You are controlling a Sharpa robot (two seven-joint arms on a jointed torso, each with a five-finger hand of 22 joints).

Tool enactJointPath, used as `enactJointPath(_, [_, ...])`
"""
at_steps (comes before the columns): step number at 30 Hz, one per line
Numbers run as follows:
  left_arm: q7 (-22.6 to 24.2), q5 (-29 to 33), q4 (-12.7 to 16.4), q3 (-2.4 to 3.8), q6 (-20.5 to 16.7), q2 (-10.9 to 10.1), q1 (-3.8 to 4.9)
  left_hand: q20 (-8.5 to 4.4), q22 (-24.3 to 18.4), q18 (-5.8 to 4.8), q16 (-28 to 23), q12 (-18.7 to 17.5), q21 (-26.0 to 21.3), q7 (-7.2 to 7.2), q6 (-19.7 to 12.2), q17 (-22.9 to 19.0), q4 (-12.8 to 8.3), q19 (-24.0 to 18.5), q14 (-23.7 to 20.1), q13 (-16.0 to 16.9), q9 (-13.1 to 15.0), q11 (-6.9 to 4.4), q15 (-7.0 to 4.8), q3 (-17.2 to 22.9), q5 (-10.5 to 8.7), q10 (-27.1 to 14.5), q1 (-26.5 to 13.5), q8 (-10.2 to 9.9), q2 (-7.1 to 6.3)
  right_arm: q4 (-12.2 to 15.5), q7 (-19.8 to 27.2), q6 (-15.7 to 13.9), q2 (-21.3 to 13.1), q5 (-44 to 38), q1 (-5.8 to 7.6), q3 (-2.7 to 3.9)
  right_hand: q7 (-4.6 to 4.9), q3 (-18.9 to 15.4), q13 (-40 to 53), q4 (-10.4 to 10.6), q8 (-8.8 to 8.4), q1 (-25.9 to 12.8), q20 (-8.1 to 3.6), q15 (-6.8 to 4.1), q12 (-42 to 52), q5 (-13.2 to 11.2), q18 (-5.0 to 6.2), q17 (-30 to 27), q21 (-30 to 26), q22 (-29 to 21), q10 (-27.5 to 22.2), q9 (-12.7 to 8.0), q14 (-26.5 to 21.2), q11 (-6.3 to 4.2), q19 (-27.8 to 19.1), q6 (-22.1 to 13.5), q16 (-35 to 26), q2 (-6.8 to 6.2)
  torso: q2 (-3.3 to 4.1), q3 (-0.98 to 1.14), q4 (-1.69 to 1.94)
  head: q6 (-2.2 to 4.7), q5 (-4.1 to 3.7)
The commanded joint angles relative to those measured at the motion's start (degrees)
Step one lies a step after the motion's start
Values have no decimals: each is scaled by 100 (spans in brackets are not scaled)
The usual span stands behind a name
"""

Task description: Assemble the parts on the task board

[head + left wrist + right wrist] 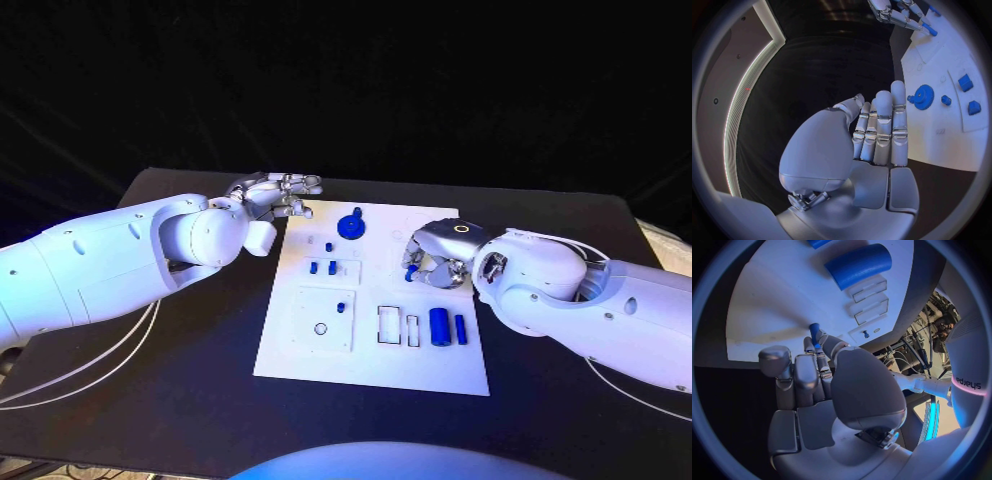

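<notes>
Task board (433,370): white plate lying flat at the middle of the black table (173,400), its long sides running from the table's near edge toward its far edge.
Blue gear (351,226): seated near the board's far edge, toward its left side; also seen in the left wrist view (923,96).
Small blue blocks (325,267): a short row by the board's left edge, just nearer than the gear.
Blue cylinder (438,326): lying near the board's right edge, in the near half, with a thinner blue rod (462,328) just beside it.
Blue peg (342,308): standing in the square plate at the board's left side.
Left hand (277,194): above the table just beyond the board's far left corner; fingers (882,127) straight and pressed side by side, holding nothing.
Right hand (437,256): over the board's right edge, far half; fingers curled, pinching a small blue pin (814,333) at the fingertips, the pin close above the board surface.
</notes>
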Motion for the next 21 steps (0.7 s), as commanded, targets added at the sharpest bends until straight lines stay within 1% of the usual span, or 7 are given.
enactJointPath(1, [10,-40,0,3,116,6,3,-14,-5,64,-19,30,-34,6,-40,-5,-14,29,-41,-7,-8,-5,16,-30,7,-47,-41,25,3,131,-64,-352,-72,-137,3,11,15,45,6,6,23,88,-14,-49,-25,39,-94,8,42,18,158,10,181,-93,48,50,35,51,-4,-1,2,9,-3])
enactJointPath(10, [6,-45,-7,3,113,6,2,-14,-9,64,-19,34,-40,7,-43,-9,-20,31,-44,-8,-8,-4,16,-33,7,-52,-38,26,1,656,-100,-636,-401,163,84,102,23,118,6,-15,22,58,-17,-53,-68,55,-98,25,69,50,188,15,180,-89,56,57,57,17,-5,-6,-4,18,3])
enactJointPath(12, [7,-45,-9,3,114,9,1,-14,-11,64,-19,36,-42,8,-45,-10,-22,31,-45,-8,-9,-4,16,-33,7,-55,-36,26,3,792,-105,-659,-427,193,96,114,23,118,6,-15,22,58,-17,-53,-68,55,-98,25,69,50,188,15,180,-89,56,57,57,17,0,-1,-1,26,5])
enactJointPath(13, [7,-45,-11,3,115,12,-1,-14,-14,65,-19,39,-45,8,-47,-13,-28,32,-46,-8,-9,-4,16,-32,7,-58,-30,27,4,849,-102,-661,-420,215,99,118,26,134,6,-22,20,54,-18,-52,-77,59,-98,30,76,59,192,16,181,-89,58,57,63,8,2,5,3,32,5])
enactJointPath(15, [8,-46,-14,3,119,16,-3,-14,-14,65,-19,39,-45,8,-47,-13,-28,32,-46,-8,-9,-4,16,-32,7,-58,-30,27,4,945,-85,-658,-355,271,93,124,29,144,6,-24,19,44,-19,-51,-86,60,-98,33,78,60,196,17,181,-86,57,57,67,-2,2,7,4,34,5])
enactJointPath(18, [12,-46,-15,3,128,28,-5,-14,-14,65,-19,39,-45,8,-47,-13,-28,32,-46,-8,-9,-4,16,-32,7,-58,-30,27,4,1030,-47,-646,-202,327,54,125,30,152,6,-24,18,33,-19,-50,-93,62,-97,27,77,55,199,17,179,-85,55,57,64,-9,0,-2,0,35,13])
enactJointPath(21, [16,-46,-15,3,134,37,-7,-14,-14,65,-19,39,-45,8,-47,-13,-28,32,-46,-8,-9,-4,16,-32,7,-58,-30,27,4,1104,2,-633,8,271,-40,124,35,166,5,-15,15,-7,-18,-47,-117,68,-96,21,75,46,202,19,177,-80,50,56,64,-27,-3,-5,9,30,24])
